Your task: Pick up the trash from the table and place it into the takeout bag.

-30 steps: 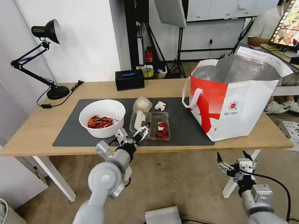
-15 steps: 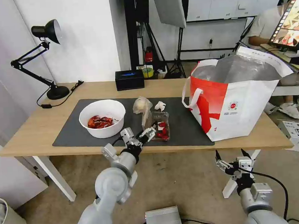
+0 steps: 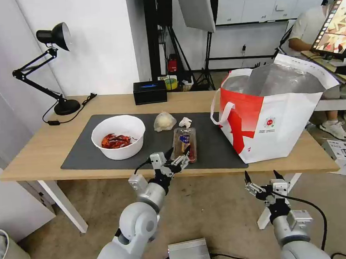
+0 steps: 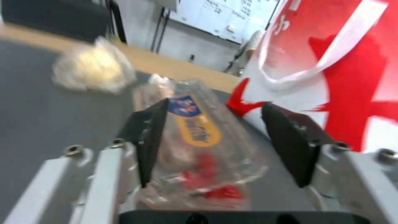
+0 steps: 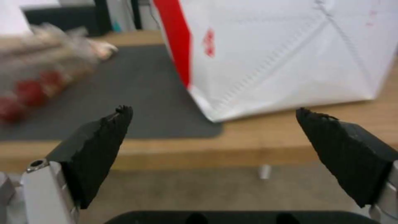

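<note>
Currently the left gripper (image 3: 178,155) is partly closed at the near end of the clamshell tray (image 3: 184,143), 1 finger on each side, not clamped; red bits lie inside the tray. Left on the mat (image 3: 84,156), the white bowl (image 3: 118,136) holds red shells. Right, the takeout bag (image 3: 275,113) stands open. The right gripper (image 3: 264,180) hangs open in front of the table (image 3: 33,151) edge.

From my left wrist feed, the clamshell tray (image 4: 199,149) between the left gripper (image 4: 219,140) fingers is blurred; I can't tell whether either pad touches it. Beyond it, the wrapped lump (image 4: 89,70) is a smear.
</note>
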Available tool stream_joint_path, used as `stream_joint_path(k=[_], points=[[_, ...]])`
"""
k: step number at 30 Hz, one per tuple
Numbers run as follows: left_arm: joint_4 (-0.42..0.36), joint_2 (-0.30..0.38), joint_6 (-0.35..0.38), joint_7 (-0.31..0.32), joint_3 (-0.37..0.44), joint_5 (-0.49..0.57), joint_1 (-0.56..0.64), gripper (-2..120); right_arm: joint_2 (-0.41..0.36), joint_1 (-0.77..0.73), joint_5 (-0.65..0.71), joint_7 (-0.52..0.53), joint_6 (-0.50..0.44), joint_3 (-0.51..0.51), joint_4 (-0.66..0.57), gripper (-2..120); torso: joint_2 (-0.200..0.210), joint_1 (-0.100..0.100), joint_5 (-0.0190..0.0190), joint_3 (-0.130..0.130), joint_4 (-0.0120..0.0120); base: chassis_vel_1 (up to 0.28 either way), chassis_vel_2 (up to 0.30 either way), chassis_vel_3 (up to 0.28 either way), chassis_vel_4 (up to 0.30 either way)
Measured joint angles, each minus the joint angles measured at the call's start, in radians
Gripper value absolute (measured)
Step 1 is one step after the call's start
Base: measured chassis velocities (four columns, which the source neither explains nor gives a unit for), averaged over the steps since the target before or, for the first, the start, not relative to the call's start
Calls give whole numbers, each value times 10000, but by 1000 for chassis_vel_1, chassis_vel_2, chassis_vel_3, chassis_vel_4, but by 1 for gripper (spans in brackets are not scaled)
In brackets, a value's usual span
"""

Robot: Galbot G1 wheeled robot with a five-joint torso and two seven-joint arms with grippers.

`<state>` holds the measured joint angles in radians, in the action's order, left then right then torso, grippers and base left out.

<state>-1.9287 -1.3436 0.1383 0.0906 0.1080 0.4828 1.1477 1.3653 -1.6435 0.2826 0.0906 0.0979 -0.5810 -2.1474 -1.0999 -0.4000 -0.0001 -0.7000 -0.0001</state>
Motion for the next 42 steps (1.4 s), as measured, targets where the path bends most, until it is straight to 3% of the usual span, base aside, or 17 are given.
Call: stream_joint_path(k=[5,15,28,33,42], points=[[350,140,-135,-96,-166,-911,-251,37,-110,339,1347,-153,22,417,-310,100,0,0,0,0,1,0,0,0,0],[899,266,-143,-143,-706,-1470,-692,1,-168,949,3886,-81,457,910,-491,100,0,0,1,0,2,0,0,0,0],[1317,425,-170,-199,-1076,-2008,-983,0,-94,2966,6481,833,1209,1375,475,100,0,0,0,-1,2,0,0,0,0],[1407,455,-187,-185,-1063,-2047,-984,0,79,3399,6991,984,1322,1535,882,100,0,0,1,-1,2,0,0,0,0],[1457,581,-251,-176,-992,-2260,-934,0,256,4025,9072,1796,1896,1647,1172,100,0,0,0,0,1,0,0,0,0]])
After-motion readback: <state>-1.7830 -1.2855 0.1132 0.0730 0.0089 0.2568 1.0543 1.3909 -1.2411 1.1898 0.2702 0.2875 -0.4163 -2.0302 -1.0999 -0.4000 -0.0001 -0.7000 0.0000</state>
